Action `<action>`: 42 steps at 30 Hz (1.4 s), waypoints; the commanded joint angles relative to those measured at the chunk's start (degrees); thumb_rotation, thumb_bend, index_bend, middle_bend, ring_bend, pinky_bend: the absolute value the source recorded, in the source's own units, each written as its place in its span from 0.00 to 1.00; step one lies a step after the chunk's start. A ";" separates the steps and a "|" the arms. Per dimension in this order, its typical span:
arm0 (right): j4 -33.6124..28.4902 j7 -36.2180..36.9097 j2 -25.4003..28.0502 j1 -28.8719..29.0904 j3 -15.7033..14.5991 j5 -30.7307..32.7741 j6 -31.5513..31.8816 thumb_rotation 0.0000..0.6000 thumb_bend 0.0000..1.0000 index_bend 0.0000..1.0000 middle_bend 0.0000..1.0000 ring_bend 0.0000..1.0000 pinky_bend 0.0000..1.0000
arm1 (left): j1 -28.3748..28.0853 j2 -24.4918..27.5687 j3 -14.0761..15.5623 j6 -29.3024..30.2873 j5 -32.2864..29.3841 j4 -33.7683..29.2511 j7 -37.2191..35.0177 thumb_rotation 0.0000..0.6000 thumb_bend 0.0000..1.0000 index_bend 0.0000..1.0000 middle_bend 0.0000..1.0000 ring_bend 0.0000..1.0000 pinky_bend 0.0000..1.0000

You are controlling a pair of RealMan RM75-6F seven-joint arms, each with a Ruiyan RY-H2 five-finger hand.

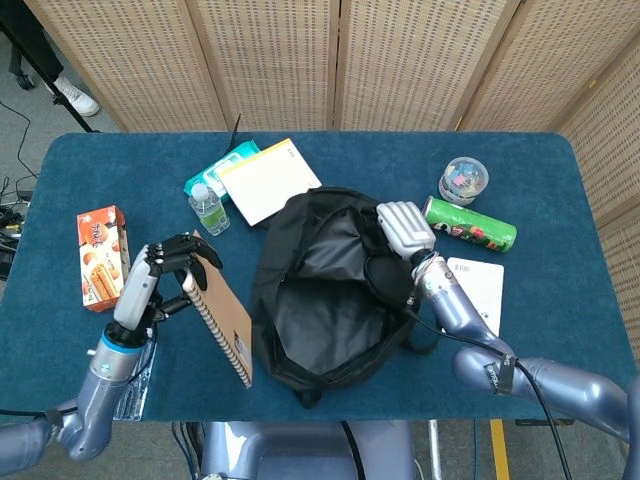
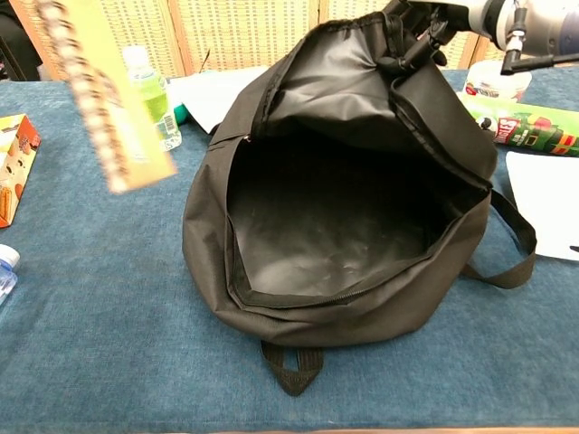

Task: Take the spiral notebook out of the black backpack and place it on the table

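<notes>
The fingers (image 1: 186, 250) of the left hand (image 1: 150, 280) are curled around the top edge of the spiral notebook (image 1: 224, 314), holding it clear of the black backpack (image 1: 320, 290), to the backpack's left. In the head view the notebook's brown cover slants down toward the near edge of the table (image 1: 60, 180), with the wire spiral along its left side; whether its lower corner touches the cloth cannot be told. In the chest view the notebook (image 2: 113, 99) is blurred and hangs at the far left, above the table.

The right hand (image 1: 405, 228) grips the backpack's upper rim on the right side, fingers closed over the fabric, and keeps the mouth lifted. In the chest view this hand (image 2: 488, 23) shows at the top right, pinching the rim, and the backpack (image 2: 353, 226) gapes wide with a dark interior.

Left of the left hand lies an orange snack box (image 1: 103, 257). A water bottle (image 1: 135, 372) lies near the left forearm. Far of the backpack sit a white pad with a yellow edge (image 1: 268, 181), a teal packet (image 1: 215, 170) under it, and a small green-labelled bottle (image 1: 209, 209). On the right are a green can (image 1: 468, 224) lying on its side, a round clear tub (image 1: 464, 178), and a white card (image 1: 478, 292).
</notes>
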 commanded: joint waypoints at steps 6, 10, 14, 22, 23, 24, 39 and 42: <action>0.49 0.39 -0.14 -0.80 -1.16 -1.67 0.18 1.00 0.61 0.68 0.66 0.64 0.75 | 5.70 24.38 -0.03 -10.90 -18.69 -23.04 12.68 1.00 0.65 0.80 0.55 0.44 0.56; 0.18 0.35 -0.18 -1.43 -2.03 -2.87 0.64 1.00 0.61 0.68 0.66 0.64 0.75 | 5.64 29.73 0.52 -16.28 -24.44 -23.86 16.32 1.00 0.64 0.81 0.55 0.44 0.56; -2.23 0.16 0.18 -3.59 -5.31 -7.69 2.30 1.00 0.61 0.68 0.66 0.64 0.75 | 4.89 24.94 1.09 -20.63 -32.50 -15.63 21.93 1.00 0.64 0.81 0.55 0.44 0.55; -4.11 3.56 1.37 -7.03 -10.44 -20.37 5.80 1.00 0.35 0.66 0.58 0.55 0.69 | 4.20 15.24 1.37 -26.47 -34.85 -3.83 23.18 1.00 0.50 0.36 0.03 0.05 0.37; -4.35 4.17 2.03 -7.28 -11.37 -22.07 5.59 1.00 0.19 0.61 0.49 0.43 0.60 | 4.27 14.63 1.22 -26.58 -34.63 -2.92 23.07 1.00 0.48 0.29 0.01 0.02 0.31; -4.59 4.41 2.60 -7.41 -12.01 -23.20 5.41 1.00 0.10 0.56 0.41 0.34 0.51 | 4.41 14.13 0.99 -26.29 -34.46 -2.36 22.89 1.00 0.45 0.20 0.00 0.00 0.25; -1.25 -2.37 13.65 -18.84 -21.43 -46.84 26.62 1.00 0.00 0.17 0.00 0.00 0.06 | 13.10 13.90 1.55 -12.17 -22.82 -0.31 23.52 1.00 0.30 0.00 0.00 0.00 0.06; 0.26 -2.91 15.08 -22.44 -20.81 -46.26 32.02 1.00 0.00 0.16 0.00 0.00 0.05 | 16.21 14.56 3.24 -8.97 -20.38 -0.95 23.41 1.00 0.35 0.00 0.00 0.00 0.06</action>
